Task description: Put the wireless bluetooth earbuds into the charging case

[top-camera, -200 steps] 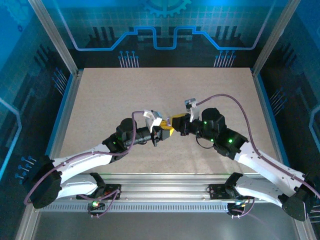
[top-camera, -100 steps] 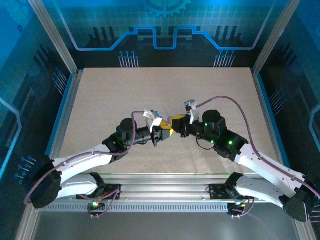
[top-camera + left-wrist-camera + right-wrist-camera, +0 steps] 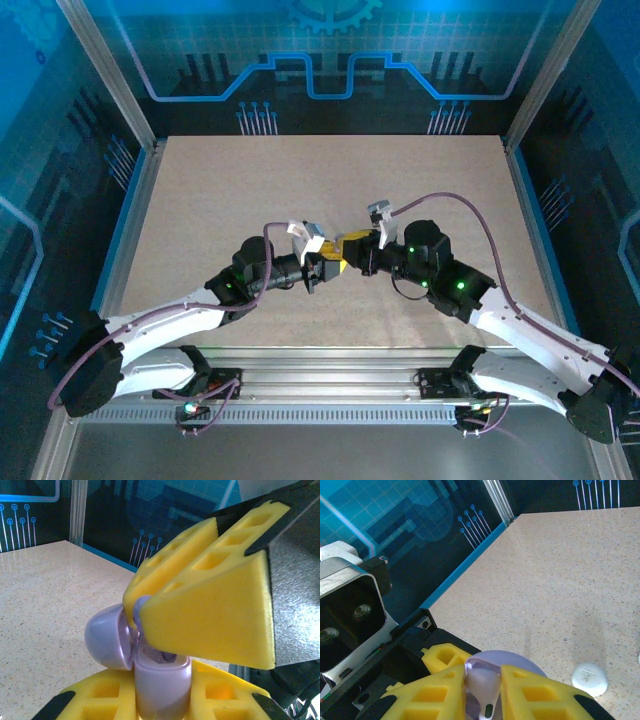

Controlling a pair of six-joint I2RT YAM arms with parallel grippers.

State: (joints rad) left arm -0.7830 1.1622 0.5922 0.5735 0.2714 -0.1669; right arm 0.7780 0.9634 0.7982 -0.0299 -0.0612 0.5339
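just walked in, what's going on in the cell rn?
The left gripper is shut on an open lavender charging case, its lid flipped back, held above the table. The right gripper pinches a lavender earbud right over the case's opening; it does not look seated yet. A white round puck lies on the table, untouched.

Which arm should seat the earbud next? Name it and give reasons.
Right. The right gripper already pinches the lavender earbud just above the open charging case, while the left gripper is occupied gripping that case.
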